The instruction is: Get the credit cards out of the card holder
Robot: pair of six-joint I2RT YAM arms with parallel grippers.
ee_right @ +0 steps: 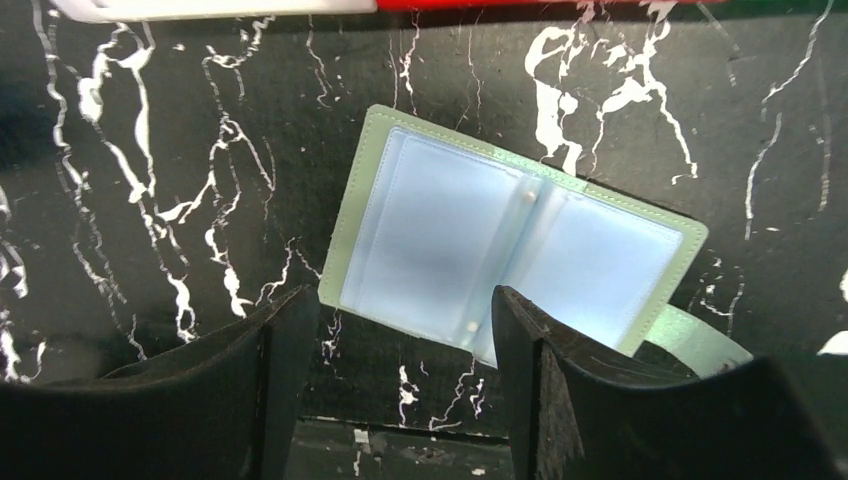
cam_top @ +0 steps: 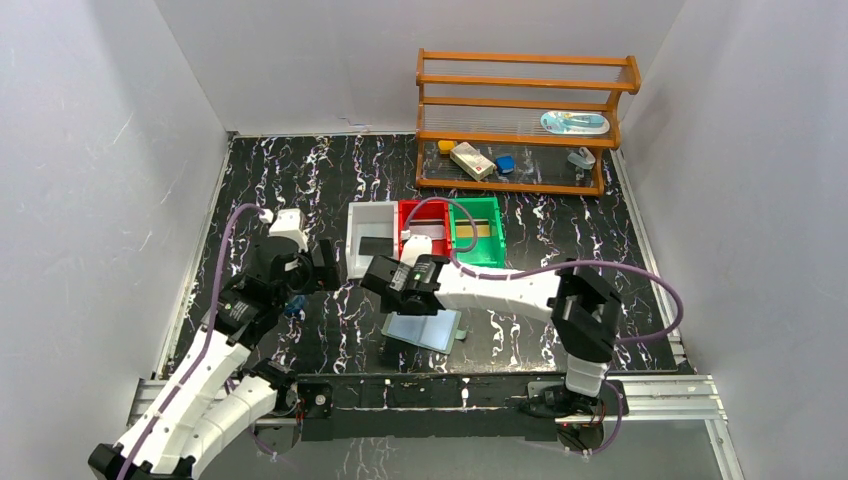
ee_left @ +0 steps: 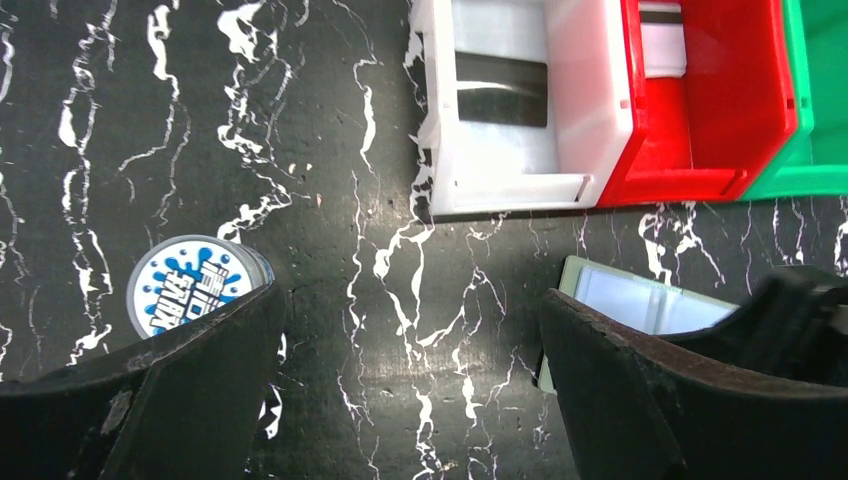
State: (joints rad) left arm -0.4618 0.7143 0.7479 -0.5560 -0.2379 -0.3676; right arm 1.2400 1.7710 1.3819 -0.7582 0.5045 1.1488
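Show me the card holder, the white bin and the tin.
card holder [ee_right: 430, 225]: right wrist view, left clear pocket.
white bin [ee_left: 500, 155]: left wrist view, black card on the floor.
tin [ee_left: 190, 282]: left wrist view, printed lid.

The card holder lies on the table before the bins, with a tin to its left.

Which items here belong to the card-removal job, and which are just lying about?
Job: card holder, lying open; black card in white bin; pale card in red bin; third card in green bin.
Lying about: round blue-and-white tin; wooden rack with small items.
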